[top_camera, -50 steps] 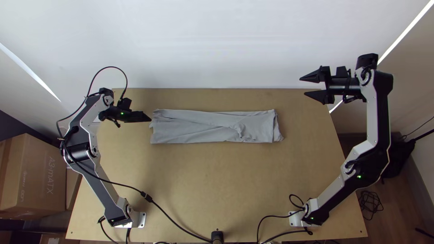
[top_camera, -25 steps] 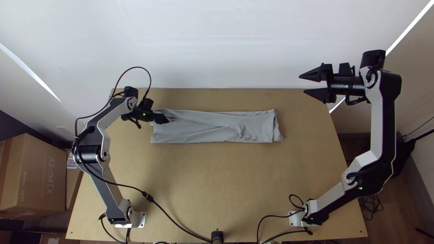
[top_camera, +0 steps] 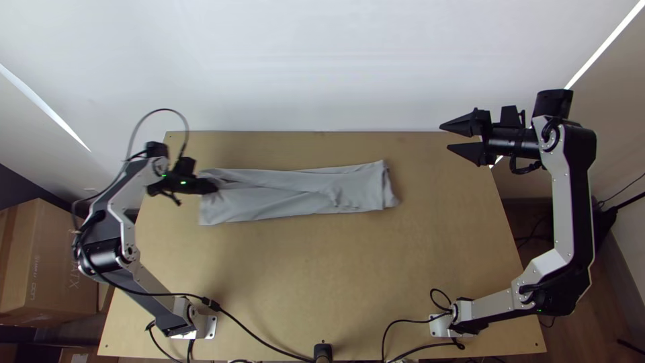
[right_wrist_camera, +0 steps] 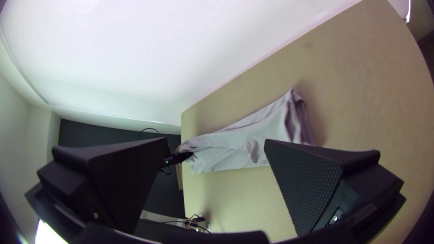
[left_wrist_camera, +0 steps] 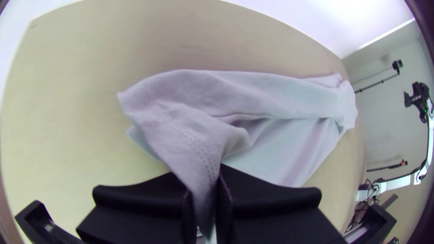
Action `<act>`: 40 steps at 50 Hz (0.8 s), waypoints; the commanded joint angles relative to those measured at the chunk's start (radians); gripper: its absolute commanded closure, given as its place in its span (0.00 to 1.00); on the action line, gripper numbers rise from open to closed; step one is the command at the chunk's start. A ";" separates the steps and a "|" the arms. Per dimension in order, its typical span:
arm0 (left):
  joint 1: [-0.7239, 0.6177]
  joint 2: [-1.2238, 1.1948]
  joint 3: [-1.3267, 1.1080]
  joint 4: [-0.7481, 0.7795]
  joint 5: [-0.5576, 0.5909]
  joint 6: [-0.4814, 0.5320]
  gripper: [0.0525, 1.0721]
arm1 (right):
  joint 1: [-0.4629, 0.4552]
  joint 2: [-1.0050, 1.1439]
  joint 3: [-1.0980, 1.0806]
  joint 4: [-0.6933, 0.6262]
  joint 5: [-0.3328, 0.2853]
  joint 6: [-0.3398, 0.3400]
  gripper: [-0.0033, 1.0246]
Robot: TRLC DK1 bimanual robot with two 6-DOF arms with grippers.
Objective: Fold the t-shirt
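Left claw (left_wrist_camera: 220, 178) closed on the shirt (top_camera: 295, 195) by a stitched end; rest runs out ahead of it, a long strip. Right claw (top_camera: 445, 136) open, apart from the far end. I judge it light, limp; I'd pinch all layers there, lest they slide.

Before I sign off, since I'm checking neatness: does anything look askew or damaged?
The t-shirt lies askew to the table's far edge; a pucker toward its right end spoils the flat fold. The left end effector pinches its other end.
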 commanded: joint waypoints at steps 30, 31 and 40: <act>-0.117 -0.131 0.547 -0.628 0.007 -0.026 0.97 | 0.020 -0.111 -0.233 0.112 -0.012 0.012 0.04; -0.140 -0.127 0.558 -0.628 0.007 -0.041 0.97 | 0.020 -0.113 -0.236 0.112 -0.012 0.011 0.04; -0.380 -0.025 0.694 -0.620 -0.005 -0.196 0.97 | 0.008 -0.130 -0.258 0.113 -0.012 0.008 0.04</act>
